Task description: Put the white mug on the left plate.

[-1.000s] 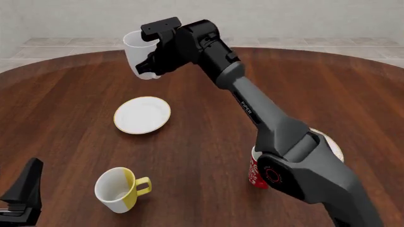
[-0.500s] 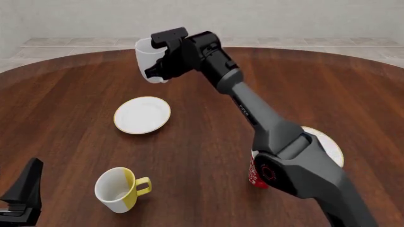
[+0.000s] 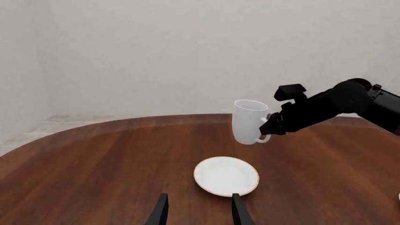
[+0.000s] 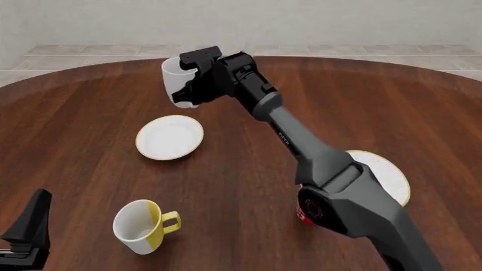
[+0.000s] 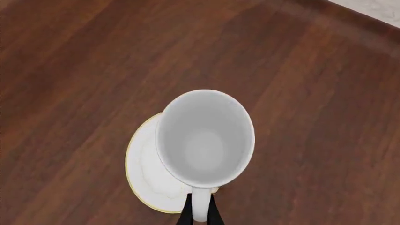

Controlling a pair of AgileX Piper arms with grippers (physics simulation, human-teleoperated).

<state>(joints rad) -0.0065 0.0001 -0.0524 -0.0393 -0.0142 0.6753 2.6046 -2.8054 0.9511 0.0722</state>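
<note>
The white mug point(image 4: 176, 81) hangs upright in the air just beyond the left plate point(image 4: 169, 137), a small white saucer with a yellow rim. My right gripper point(image 4: 191, 90) is shut on the mug's handle. In the right wrist view I look down into the mug point(image 5: 206, 138), with the plate point(image 5: 145, 174) partly under it and the fingers point(image 5: 187, 217) pinching the handle. The left wrist view shows the mug point(image 3: 248, 121) held above and behind the plate point(image 3: 226, 176). My left gripper point(image 3: 198, 213) is open and holds nothing, near the table's front left edge point(image 4: 26, 228).
A white mug with a yellow side and handle point(image 4: 141, 226) stands at the front left. A red mug point(image 4: 302, 213) is mostly hidden behind the right arm. A larger gold-rimmed plate point(image 4: 390, 175) lies at the right.
The right arm has carried the white mug a little to the right and lower, nearer to the small plate. The left arm has stayed still.
</note>
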